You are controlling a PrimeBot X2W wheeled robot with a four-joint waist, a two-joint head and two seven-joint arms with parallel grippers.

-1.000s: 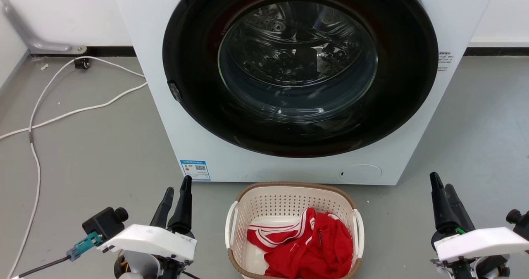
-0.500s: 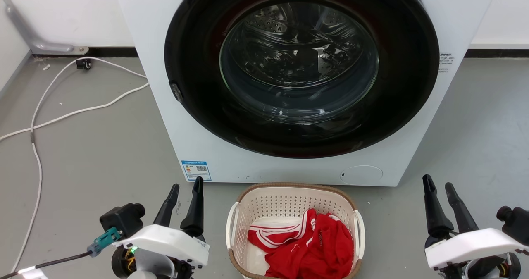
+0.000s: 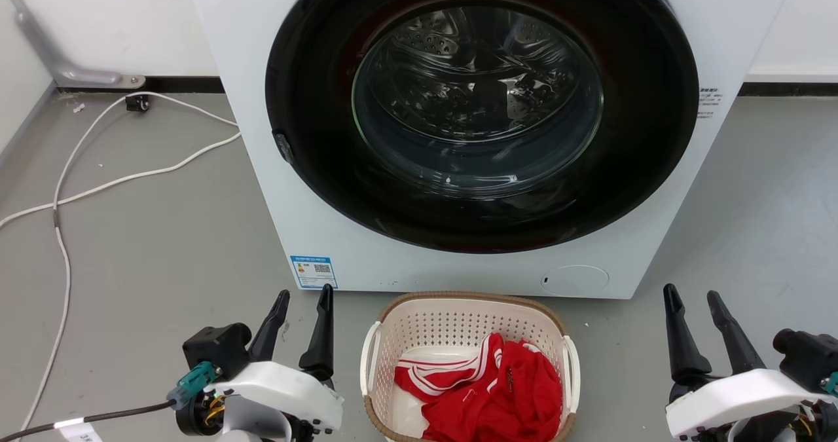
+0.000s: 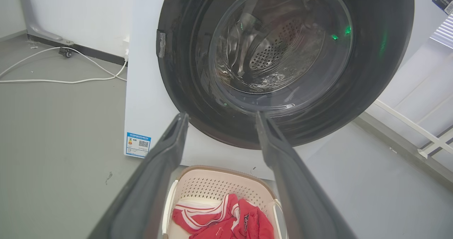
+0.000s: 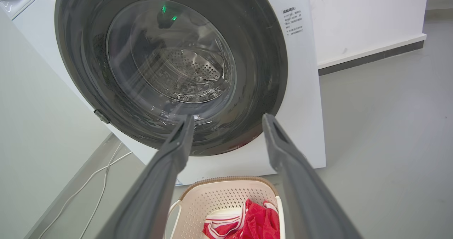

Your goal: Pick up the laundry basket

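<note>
Approach step: the left gripper (image 3: 304, 291) and right gripper (image 3: 690, 291) are hovering spread wide, empty, at 9 and 3 o'clock of the laundry basket (image 3: 458, 324). Next, each likely needs lowering onto its side handle (image 3: 367, 353).

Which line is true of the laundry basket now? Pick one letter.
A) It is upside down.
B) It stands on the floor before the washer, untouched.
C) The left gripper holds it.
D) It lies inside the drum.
B: the laundry basket stands upright on the floor before the washer, the left gripper and right gripper open at its sides, apart from it.
</note>
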